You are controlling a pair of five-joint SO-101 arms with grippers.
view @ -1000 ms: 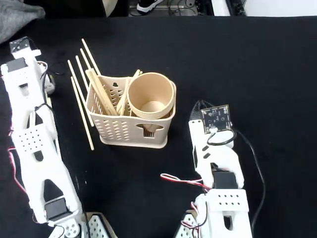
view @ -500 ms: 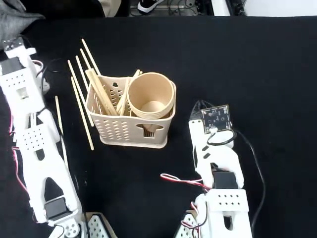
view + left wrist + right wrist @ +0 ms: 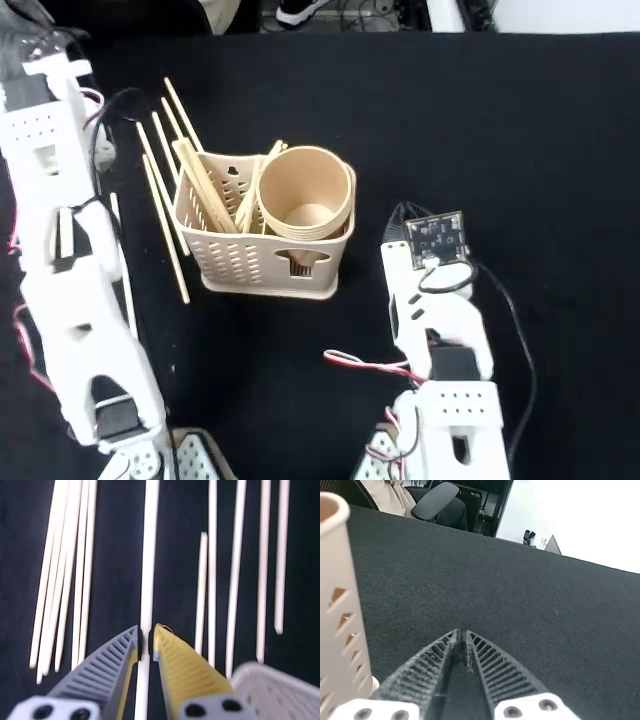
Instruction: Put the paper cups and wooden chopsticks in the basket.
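Wooden chopstick (image 3: 149, 555) pinched tight between the left gripper's (image 3: 146, 632) jaws, running straight out past the tips! Loose chopsticks (image 3: 235, 570) lie on the table either side of it, with the basket (image 3: 280, 685) corner just beside its yellow jaw. The right gripper (image 3: 461, 636) is closed on nothing, the basket wall alongside it. Paper cups (image 3: 305, 195) sit stacked inside the basket.

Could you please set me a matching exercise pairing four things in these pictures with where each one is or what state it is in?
1. paper cups
2. left gripper
3. right gripper
4. loose chopsticks

A. shut, empty, above the table
B. stacked in the basket
C. lying beside the basket
D. shut on one wooden chopstick

Pairs: 1-B, 2-D, 3-A, 4-C
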